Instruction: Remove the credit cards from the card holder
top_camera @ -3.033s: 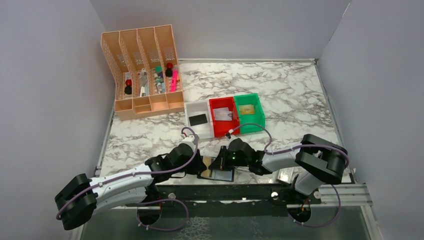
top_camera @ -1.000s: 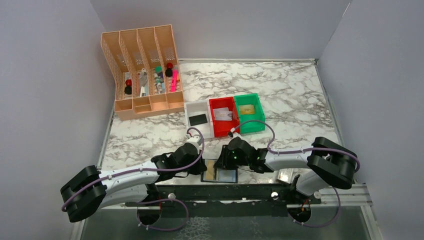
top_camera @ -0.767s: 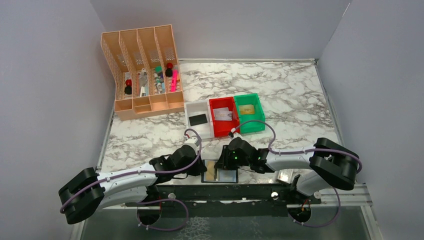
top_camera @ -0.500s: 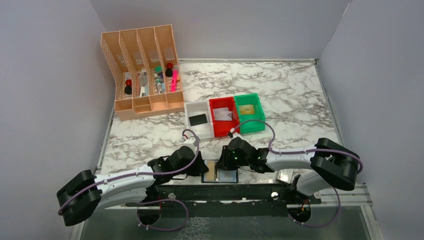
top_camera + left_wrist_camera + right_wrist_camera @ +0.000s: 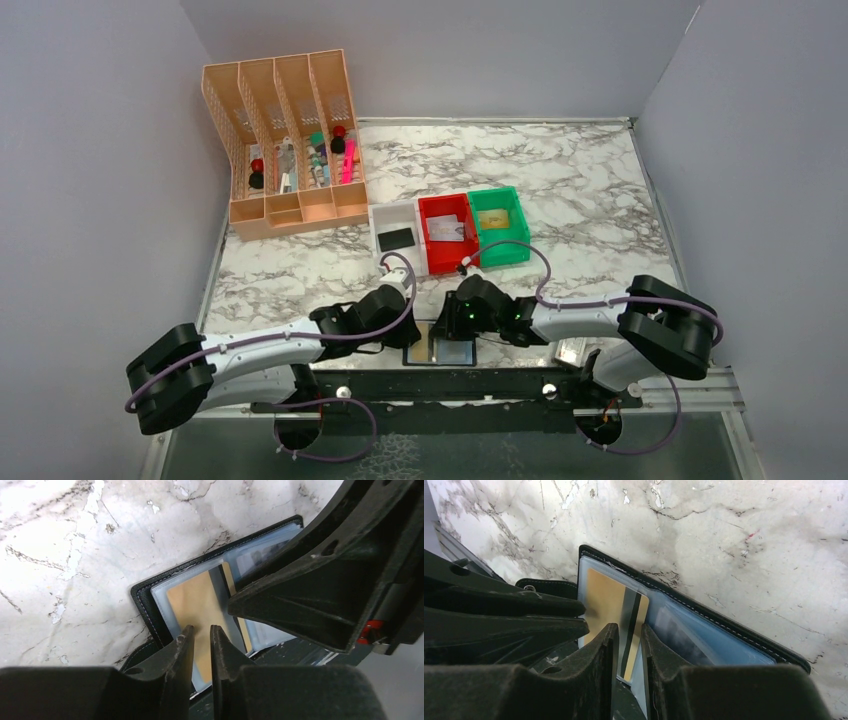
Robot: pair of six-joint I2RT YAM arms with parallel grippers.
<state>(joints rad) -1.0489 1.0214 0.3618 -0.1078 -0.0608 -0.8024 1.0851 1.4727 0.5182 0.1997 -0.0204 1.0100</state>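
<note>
One credit card (image 5: 197, 605) sits in the card holder (image 5: 145, 597) on the table (image 5: 75, 555).

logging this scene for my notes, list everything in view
card holder: one, black-edged, blue-grey pockets, open at the near edge
gold card: one, in the holder's pocket
white bin: one, mid-table, black card inside
red bin: one, next right, whitish card inside
green bin: one, rightmost, yellowish card inside
organiser: one, peach, far left, holds pens
whitish case: one, near edge, right side
table: one, white marble
left end effector: one, black, jaws narrowly apart over the gold card
right end effector: one, black, jaws narrowly apart over the card holder
</note>
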